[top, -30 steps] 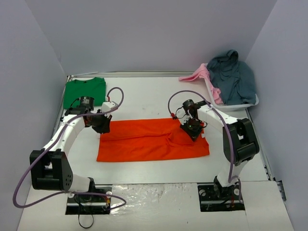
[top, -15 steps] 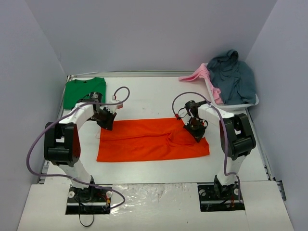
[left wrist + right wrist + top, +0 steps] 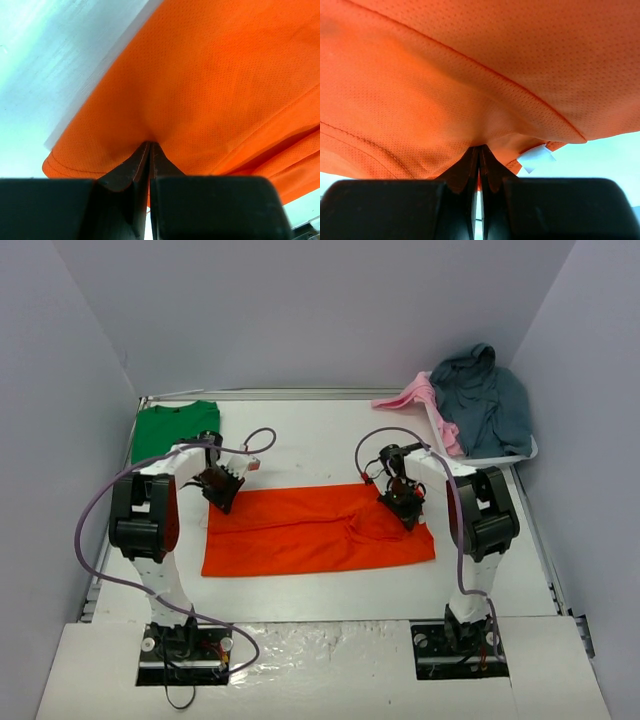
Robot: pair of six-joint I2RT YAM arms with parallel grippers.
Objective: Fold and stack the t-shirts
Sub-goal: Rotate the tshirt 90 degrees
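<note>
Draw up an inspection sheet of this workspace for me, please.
Surface: white table, bare between the things.
Job's things: orange t-shirt spread mid-table; green t-shirt flat at the far-left corner.
Clutter: white bin far right, holding a grey-blue garment and a pink garment.
Grippers: left jaws shut on the orange t-shirt's far-left edge; right jaws shut on its far-right edge.
Cables: purple cables loop off both arms.
Surroundings: plain pale walls.
</note>
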